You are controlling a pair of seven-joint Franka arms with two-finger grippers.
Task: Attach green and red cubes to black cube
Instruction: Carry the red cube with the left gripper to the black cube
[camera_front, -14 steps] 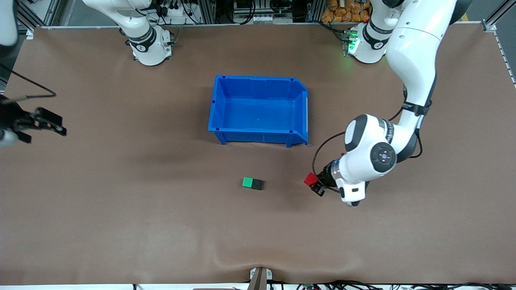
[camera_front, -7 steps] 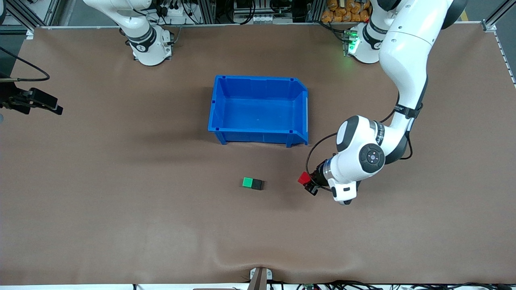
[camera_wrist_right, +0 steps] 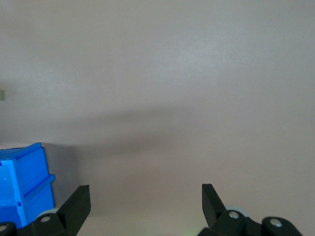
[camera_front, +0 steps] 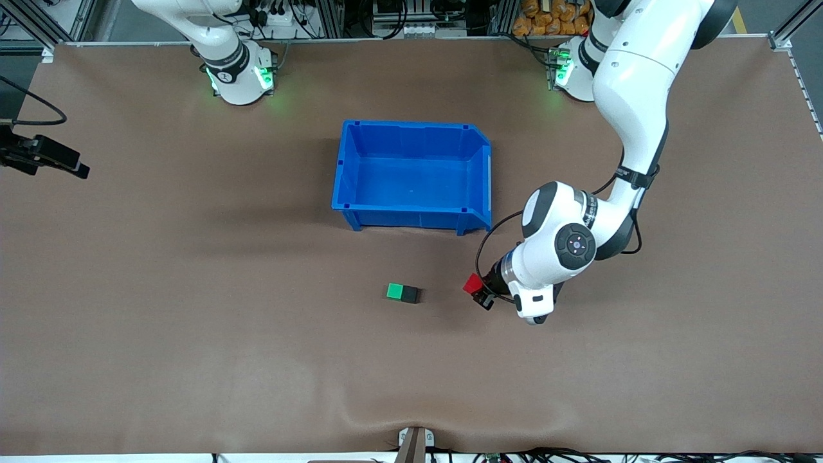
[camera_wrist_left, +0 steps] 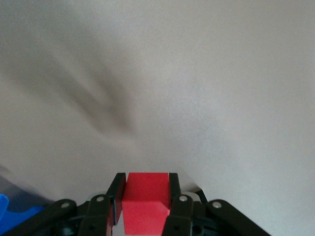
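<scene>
Green cube (camera_front: 395, 290) and black cube (camera_front: 409, 294) already side by side and touching on the brown table (camera_front: 193, 321), nearer the front camera than the blue bin (camera_front: 411, 168). Green half looks done.

Now the red half. Red cube (camera_front: 473, 283) pinched in the left claw (camera_front: 481, 292), low over the table toward the left arm's end, near the black cube but apart from it. In the left wrist view, red cube (camera_wrist_left: 145, 200) snug between the two dark fingers (camera_wrist_left: 173, 204) of the left claw (camera_wrist_left: 144, 209), pressed together on it.

Next move, as a guess: carry the red cube across to the bare face of the black cube, the face turned toward the left arm's end. Needs to line up flat and square, then push gently, so the joined pair does not slide away.

Right claw (camera_front: 48, 157) waiting over the edge of the table at the right arm's end, spread wide and holding nothing. Same in the right wrist view: right claw (camera_wrist_right: 145, 206) wide apart, only table, a corner of the bin and a sliver of the green cube showing.

Hard to see: how high the red cube hangs over the table. Black cube missing from both wrist views, green cube only a sliver at the left edge of the right one. Right claw partly cut off at the picture edge.
</scene>
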